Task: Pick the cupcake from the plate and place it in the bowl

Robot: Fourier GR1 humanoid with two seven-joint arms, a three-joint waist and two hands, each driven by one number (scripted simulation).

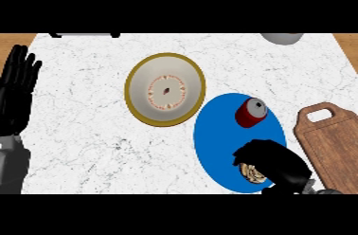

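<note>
Right hand [271, 164] curls over what looks like the cupcake [252, 173] on the plate [217, 134]; left hand [17, 85] rests open, fingers up

One plate [217, 134], one bowl [165, 89], one can [250, 112], one cupcake [252, 174]

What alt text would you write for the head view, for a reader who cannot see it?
The robot's right hand curls its fingers around a cupcake on a blue plate, beside a red can. A gold-rimmed bowl waits to the left on the marble counter; the left hand rests open at the left edge.
</note>
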